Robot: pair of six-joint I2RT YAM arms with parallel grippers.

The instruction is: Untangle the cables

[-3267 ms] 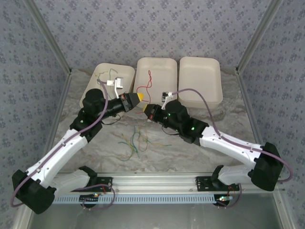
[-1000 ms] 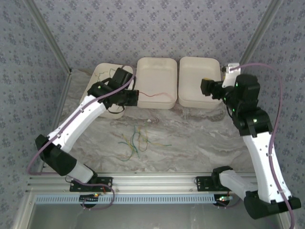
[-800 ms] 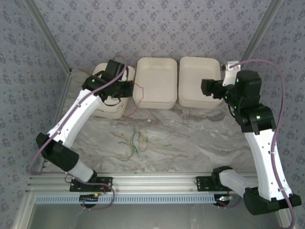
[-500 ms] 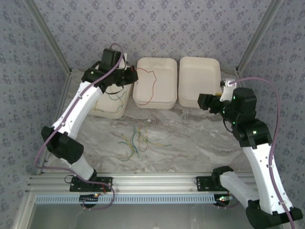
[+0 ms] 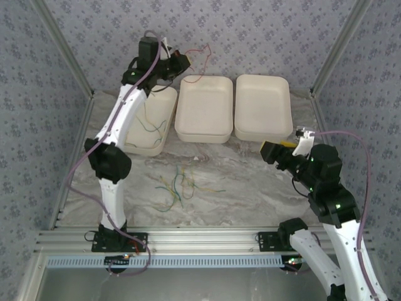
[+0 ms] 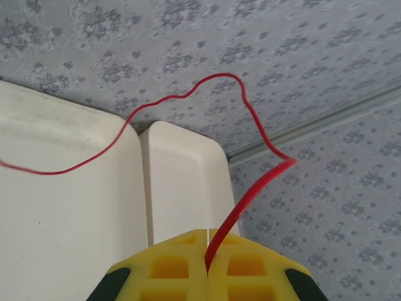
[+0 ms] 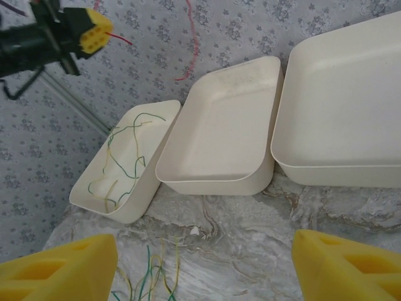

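Note:
High at the back, against the wall, my left gripper (image 5: 178, 61) is shut on one end of a red cable (image 5: 199, 51). The rest of that cable (image 6: 250, 113) curls free in the air above the trays, and its end is pinched between the yellow pads (image 6: 182, 263). A loose tangle of green and yellow cables (image 5: 178, 185) lies on the marble table in front of the trays. More green and yellow cables (image 7: 119, 157) lie in the left tray (image 5: 156, 147). My right gripper (image 5: 270, 150) hovers open and holds nothing, right of the tangle.
Three white trays stand in a row at the back. The middle tray (image 5: 202, 106) and the right tray (image 5: 263, 106) hold nothing. Patterned walls close in the back and both sides. A metal rail (image 5: 200, 241) runs along the near edge.
My left arm has carried the red cable from above the middle tray toward the back wall. My right arm has moved right, from the front of the middle tray to the front of the right tray.

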